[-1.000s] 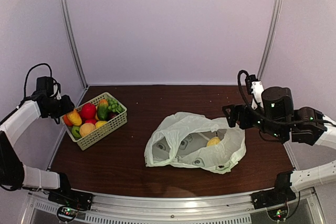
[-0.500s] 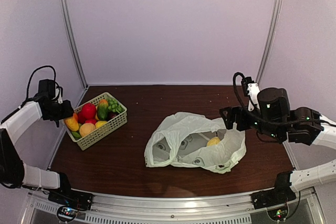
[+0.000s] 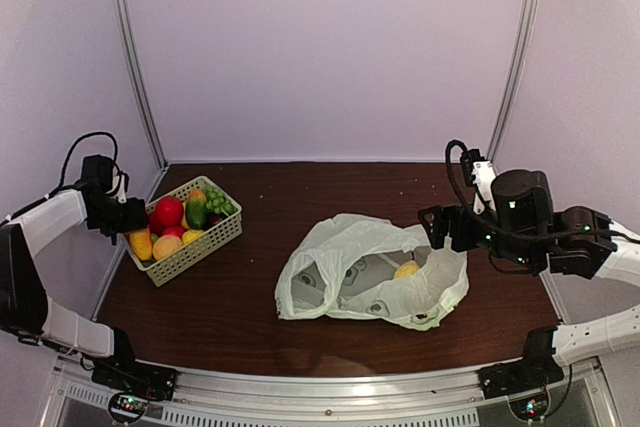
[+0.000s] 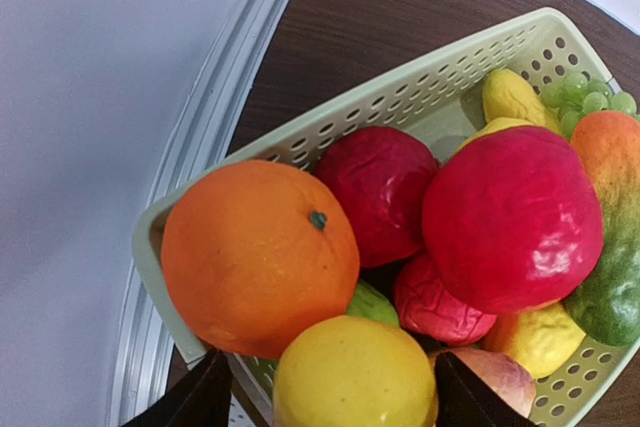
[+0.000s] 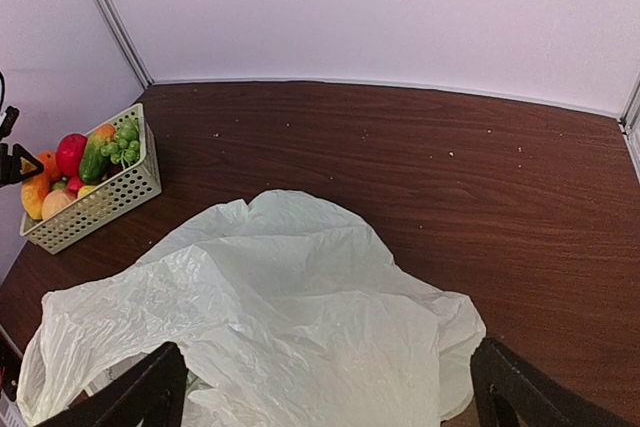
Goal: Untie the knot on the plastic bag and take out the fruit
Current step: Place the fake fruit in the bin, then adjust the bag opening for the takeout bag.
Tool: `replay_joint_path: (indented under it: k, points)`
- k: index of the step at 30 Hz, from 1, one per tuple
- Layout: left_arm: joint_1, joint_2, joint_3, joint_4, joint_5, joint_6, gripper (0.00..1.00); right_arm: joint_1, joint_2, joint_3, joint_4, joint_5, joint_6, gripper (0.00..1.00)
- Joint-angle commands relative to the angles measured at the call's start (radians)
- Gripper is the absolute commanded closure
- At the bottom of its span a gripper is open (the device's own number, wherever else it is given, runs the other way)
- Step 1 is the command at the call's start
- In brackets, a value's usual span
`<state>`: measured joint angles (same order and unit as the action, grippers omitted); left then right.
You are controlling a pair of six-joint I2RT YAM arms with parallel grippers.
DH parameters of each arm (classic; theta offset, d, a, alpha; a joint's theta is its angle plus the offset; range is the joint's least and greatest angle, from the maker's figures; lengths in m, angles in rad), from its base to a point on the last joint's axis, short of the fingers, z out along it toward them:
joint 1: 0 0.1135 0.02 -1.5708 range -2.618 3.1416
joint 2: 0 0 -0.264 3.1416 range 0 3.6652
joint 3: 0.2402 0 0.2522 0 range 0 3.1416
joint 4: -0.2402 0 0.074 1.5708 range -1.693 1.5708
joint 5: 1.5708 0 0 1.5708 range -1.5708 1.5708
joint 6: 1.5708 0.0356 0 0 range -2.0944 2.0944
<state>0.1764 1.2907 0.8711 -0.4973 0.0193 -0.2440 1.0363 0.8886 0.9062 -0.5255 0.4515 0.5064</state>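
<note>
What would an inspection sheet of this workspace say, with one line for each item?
Surface: dark wooden table, a few pale specks.
Job's things: plastic bag lies crumpled, mouth gaping; one fruit, yellow, inside it.
Clutter: pale green basket at the left rear, heaped with red, orange and yellow fruit and green grapes.
Claws: left claw open, astride a yellow piece in the basket; right claw open, above the bag, holding nothing.
Cables: left wrist cable and right wrist cable, black, each looping free.
Surroundings: pale lilac walls, metal posts in the corners.
</note>
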Motion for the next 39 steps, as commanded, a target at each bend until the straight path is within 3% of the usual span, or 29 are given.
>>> replay_joint_path:
  k: [1,13,20,25,32,39]
  points:
    - [0.005,0.006,0.017,0.019,0.018,0.007,0.27,-0.003,-0.007,-0.010,0.004,0.000,0.018,0.01]
    - [0.005,-0.053,0.001,0.029,-0.004,-0.017,0.05,-0.004,-0.006,-0.008,0.004,-0.002,0.018,0.01]
    - [-0.022,-0.191,-0.015,0.014,-0.092,-0.031,0.03,-0.004,-0.014,0.011,-0.015,-0.013,0.007,0.01]
    - [-0.166,-0.272,0.041,-0.055,-0.104,-0.088,0.03,-0.004,-0.007,0.057,-0.057,-0.072,-0.030,0.01]
    - [-0.553,-0.262,0.127,-0.103,-0.119,-0.200,0.04,-0.003,-0.014,0.076,-0.155,-0.166,-0.029,0.01]
    - [-0.929,-0.185,0.128,0.080,0.059,-0.223,0.04,-0.003,-0.055,0.071,-0.285,-0.196,0.015,0.01]
